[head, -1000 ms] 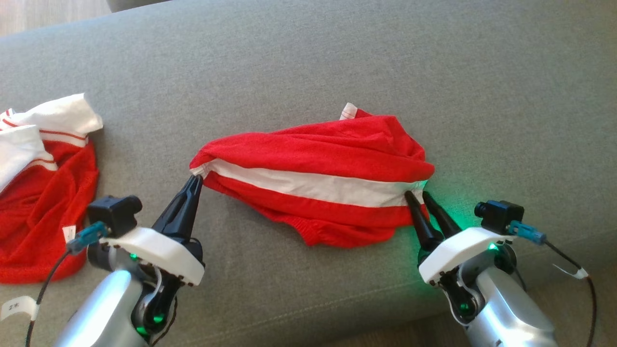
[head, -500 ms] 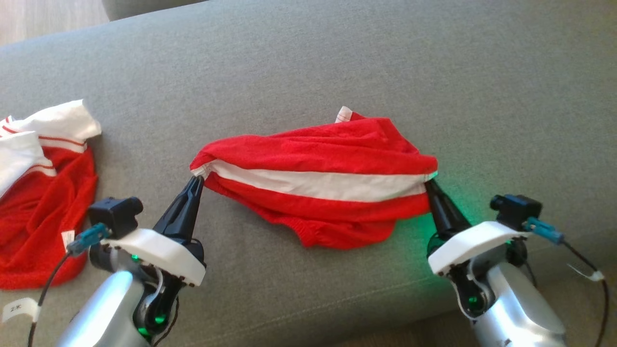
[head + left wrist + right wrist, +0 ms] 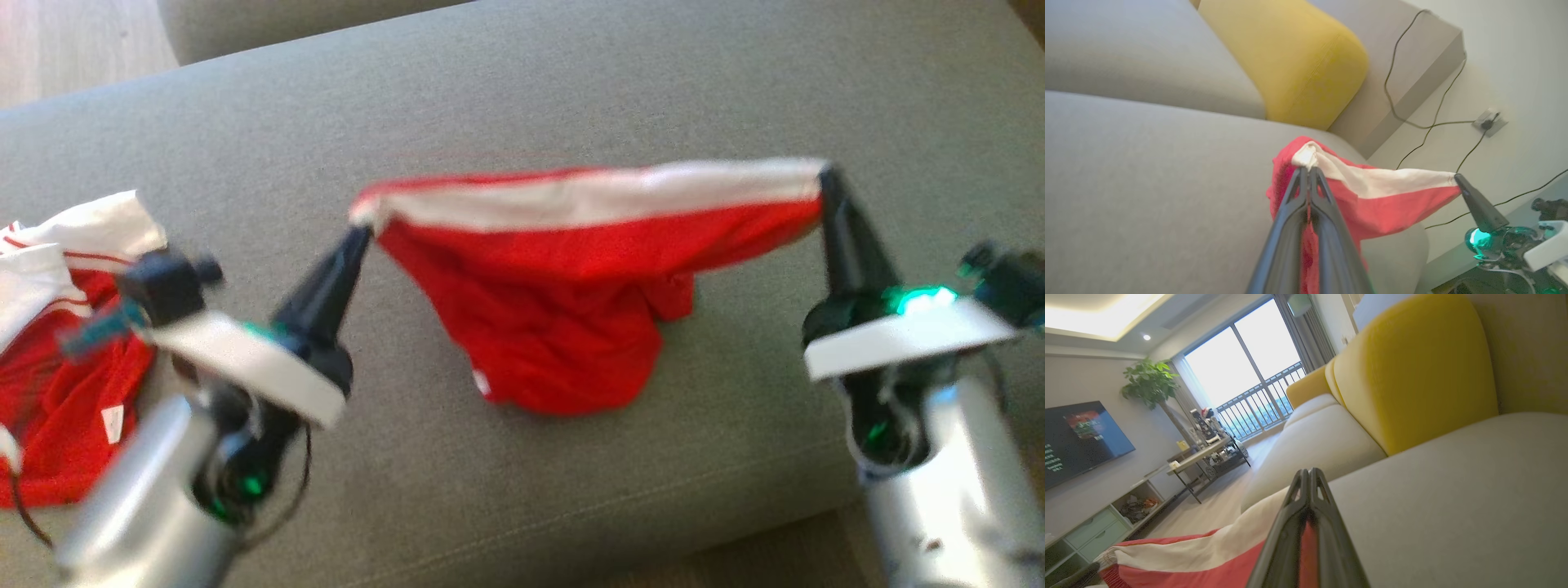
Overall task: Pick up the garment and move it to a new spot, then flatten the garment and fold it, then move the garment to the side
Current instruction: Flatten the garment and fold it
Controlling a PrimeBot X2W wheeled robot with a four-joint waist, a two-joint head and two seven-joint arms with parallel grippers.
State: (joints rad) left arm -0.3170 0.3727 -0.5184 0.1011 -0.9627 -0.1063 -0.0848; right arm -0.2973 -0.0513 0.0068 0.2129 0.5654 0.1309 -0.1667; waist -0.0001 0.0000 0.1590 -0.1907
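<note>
the right tool point(image 3: 1309, 471) has its two dark fingers pressed together, with red cloth of the garment point(image 3: 1180, 555) pinched between them. the garment's white band and red body stretch away toward the lower left corner. a grey sofa point(image 3: 1453, 490) lies beside the tool, with a yellow cushion point(image 3: 1412, 375) against its back. beyond are a tv point(image 3: 1077, 437), a plant point(image 3: 1147, 381) and a bright window point(image 3: 1257, 367).

You're working in a home living room. Before you is a grey sofa point(image 3: 1453, 490) with yellow back cushions point(image 3: 1412, 371). Across the room there's a wall-mounted television point(image 3: 1081, 437) above a low cabinet point(image 3: 1098, 531), a leafy potted plant point(image 3: 1149, 381), and tall glass doors point(image 3: 1249, 371) onto a railed balcony. A wall socket point(image 3: 1488, 121) with trailing cables sits beyond the sofa's end.
</note>
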